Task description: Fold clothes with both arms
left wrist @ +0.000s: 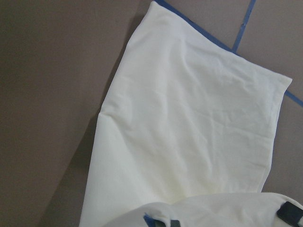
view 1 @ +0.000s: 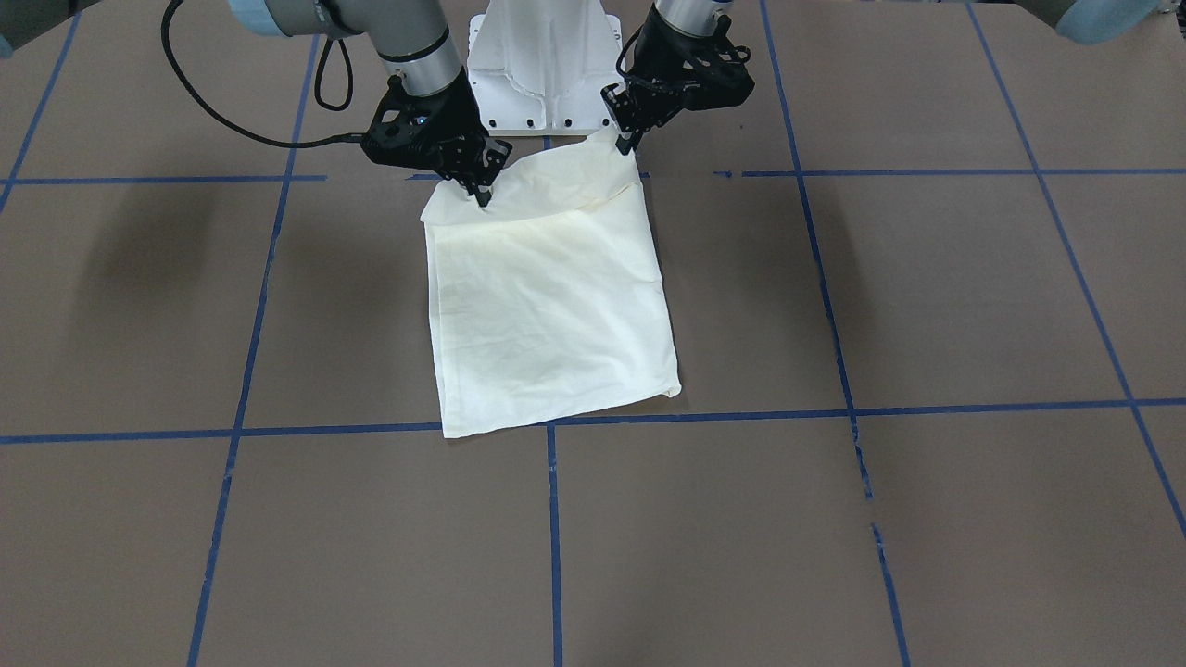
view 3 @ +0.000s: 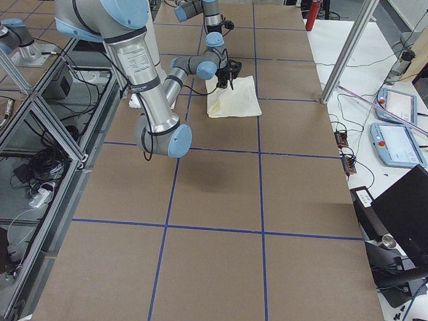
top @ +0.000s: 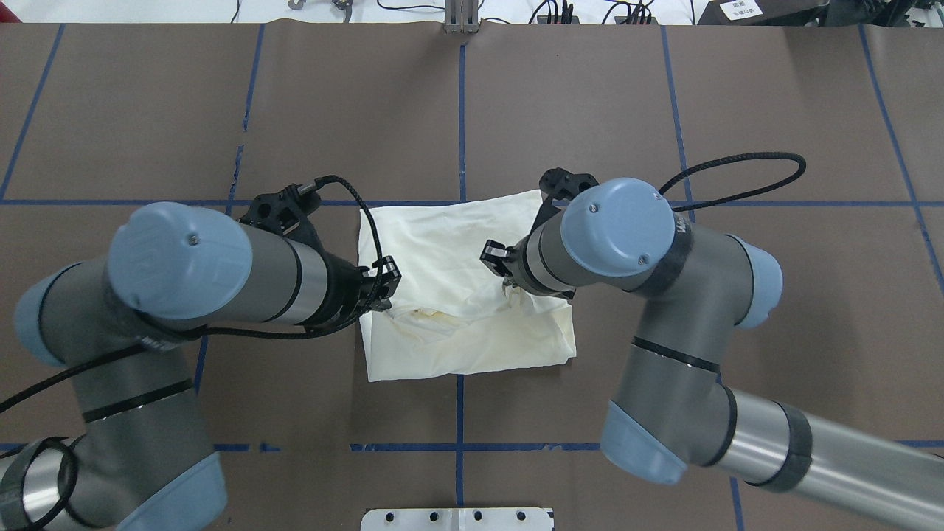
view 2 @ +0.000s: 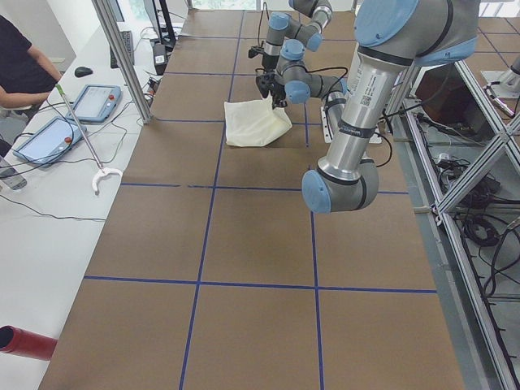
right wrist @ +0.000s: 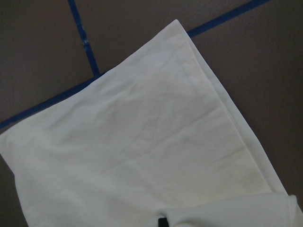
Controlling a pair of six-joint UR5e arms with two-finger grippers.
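**Two-arm fold: robot-side edge gripped**

The cream shirt (view 1: 547, 306) lies folded mid-worktop (view 1: 927, 306), plain side up. The left pincer (view 1: 629, 142) and right pincer (view 1: 483, 192) each pinch a corner of its edge nearest the robot. Risks: uneven travel would probably skew the fold, and a shallow pinch could let a corner slip.

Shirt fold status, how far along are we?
Done: the T-shirt lies as a compact cream rectangle, no sleeves showing. In hand: left gripper and right gripper have jaws shut on its raised robot-side edge. Left: likely laying that edge over and releasing.
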